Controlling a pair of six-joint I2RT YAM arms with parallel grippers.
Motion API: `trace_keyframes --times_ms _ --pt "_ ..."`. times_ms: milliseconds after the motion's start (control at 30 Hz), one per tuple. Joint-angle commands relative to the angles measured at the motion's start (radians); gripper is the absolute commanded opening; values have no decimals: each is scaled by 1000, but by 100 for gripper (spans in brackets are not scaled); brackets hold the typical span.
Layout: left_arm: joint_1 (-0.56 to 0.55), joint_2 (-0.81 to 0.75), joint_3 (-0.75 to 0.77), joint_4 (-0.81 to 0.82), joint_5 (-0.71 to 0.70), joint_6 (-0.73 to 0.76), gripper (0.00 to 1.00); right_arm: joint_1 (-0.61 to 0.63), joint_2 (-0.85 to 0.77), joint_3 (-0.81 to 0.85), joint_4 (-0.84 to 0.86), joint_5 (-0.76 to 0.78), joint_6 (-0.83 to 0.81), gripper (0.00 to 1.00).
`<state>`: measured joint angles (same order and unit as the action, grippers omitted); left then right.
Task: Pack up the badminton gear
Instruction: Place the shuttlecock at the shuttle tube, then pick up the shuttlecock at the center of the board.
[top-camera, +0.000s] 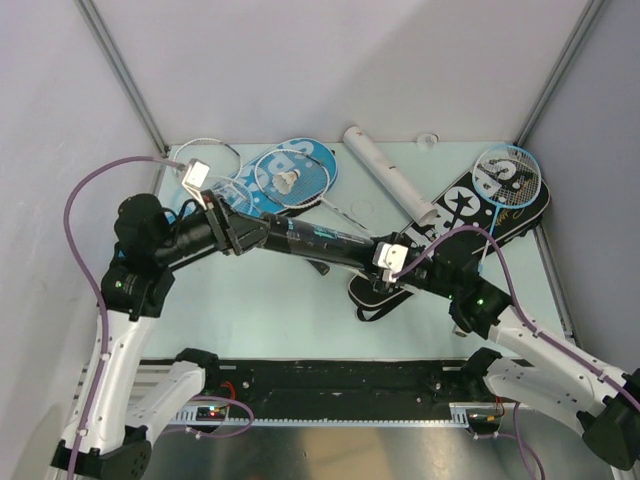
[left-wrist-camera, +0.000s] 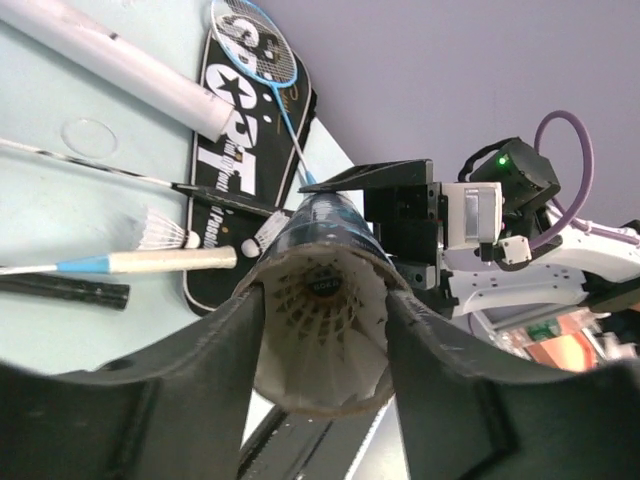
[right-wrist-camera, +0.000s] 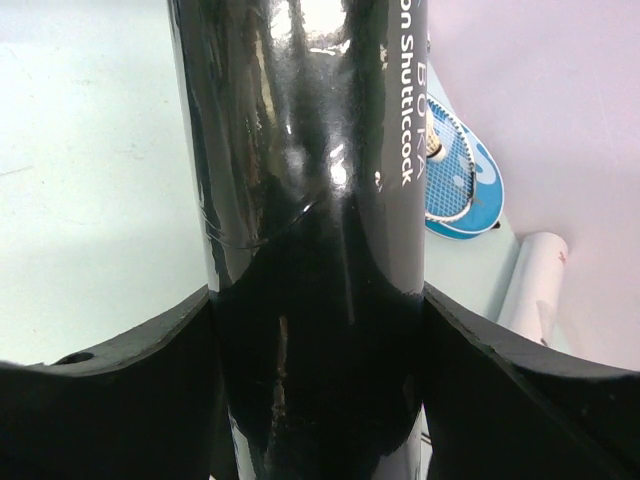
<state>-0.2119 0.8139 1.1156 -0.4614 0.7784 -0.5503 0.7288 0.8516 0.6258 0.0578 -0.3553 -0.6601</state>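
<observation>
The step in hand looks like loading shuttlecocks into the black tube, which hangs tilted above the table, its open end higher, between the two arms. At its left end the left claw stands with its fingers parted on either side of the open mouth, against the rim or just off it; whether they press on it I cannot tell. Feathered shuttlecocks sit nested inside. At the other end the right claw is clamped across the glossy body, both fingers touching it, and seems to carry the weight.

Next, I judge, the left claw must back straight off the mouth without knocking the rim, then fetch a loose shuttlecock lying beside a racket handle; the right grip must hold the tube steady meanwhile.

The table is pale green and smooth. Along its far side lie a white racket, a blue cover, a white tube, and a black cover with a light-blue racket on it. Plain grey walls with metal corner posts close the space in.
</observation>
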Motion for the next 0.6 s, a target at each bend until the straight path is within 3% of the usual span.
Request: trace_keyframes --times_ms 0,333,567 --pt "-14 -29 74 -4 -70 19 66 12 -42 3 156 -17 62 34" --pt "-14 -76 164 2 -290 24 98 11 -112 -36 102 46 112 34" --pt "5 28 194 41 -464 13 100 15 -147 -43 130 157 319 34"
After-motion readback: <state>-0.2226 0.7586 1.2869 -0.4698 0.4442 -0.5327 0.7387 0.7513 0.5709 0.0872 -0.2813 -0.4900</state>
